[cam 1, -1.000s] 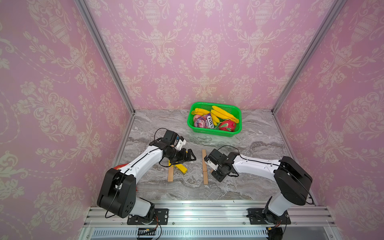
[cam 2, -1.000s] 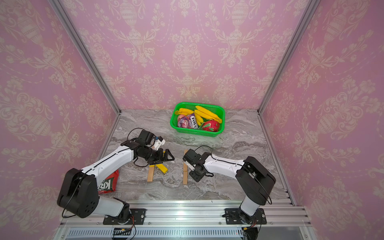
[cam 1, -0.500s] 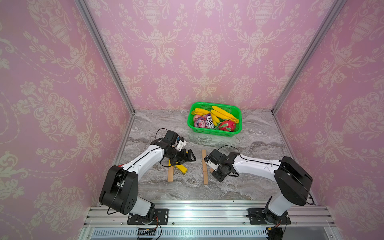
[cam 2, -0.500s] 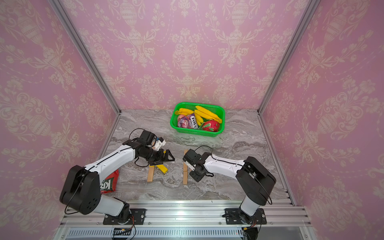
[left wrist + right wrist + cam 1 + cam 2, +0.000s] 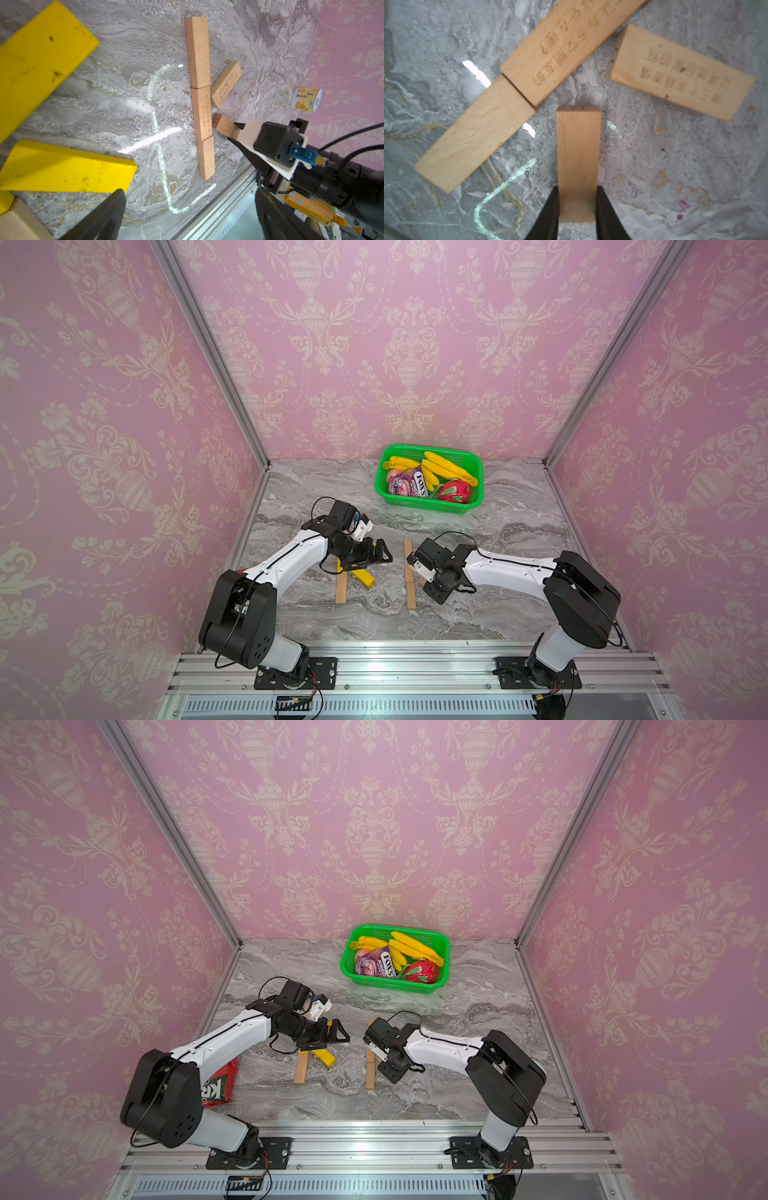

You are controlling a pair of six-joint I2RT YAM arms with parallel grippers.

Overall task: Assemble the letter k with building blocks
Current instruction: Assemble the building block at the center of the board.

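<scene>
Item one: stem (image 5: 409,576), three wood bars end to end on the table (image 5: 498,605), lower centre in both top views. We log right fingers (image 5: 548,214) clamped on a wood bar (image 5: 578,162) beside it; left fingers (image 5: 104,216) wide, empty.

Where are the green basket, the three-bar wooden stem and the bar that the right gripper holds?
green basket (image 5: 428,506): in a top view, on its front wall.
three-bar wooden stem (image 5: 202,113): left wrist view, on its middle bar.
held wooden bar (image 5: 578,155): right wrist view, on its top face at mid-length.
</scene>
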